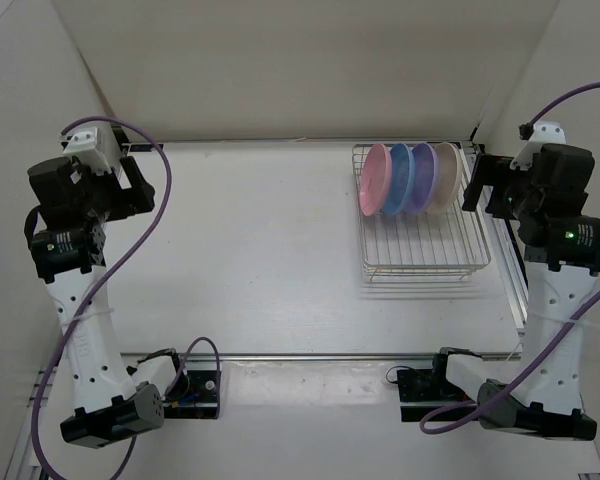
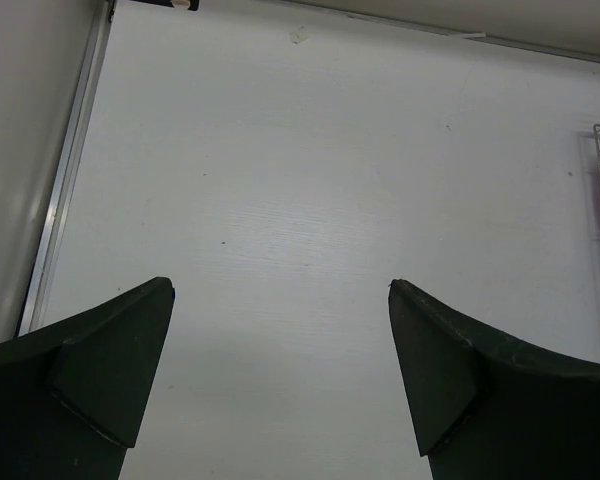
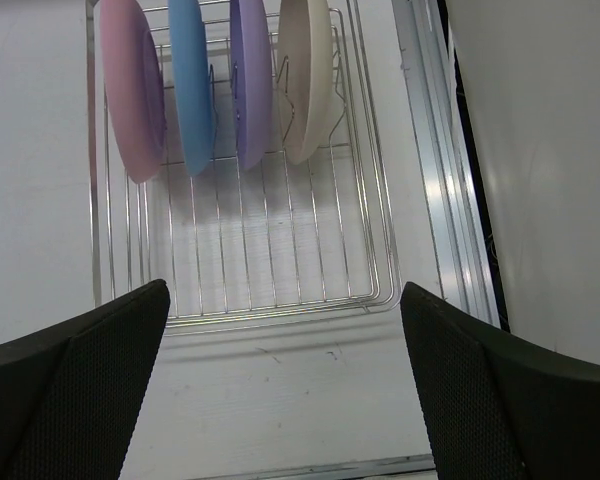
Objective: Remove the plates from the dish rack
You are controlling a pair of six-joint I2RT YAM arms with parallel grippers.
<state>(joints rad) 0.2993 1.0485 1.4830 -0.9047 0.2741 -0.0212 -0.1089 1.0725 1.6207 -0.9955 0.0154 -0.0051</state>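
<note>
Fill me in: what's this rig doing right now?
Unloading hasn't started. All four plates stand on edge in the dish rack at the table's far right: pink plate, blue plate, purple plate, cream plate, left to right. The right gripper is open and empty, its camera looking down on the rack. The left gripper is also open and empty, over bare table on the far left.
</note>
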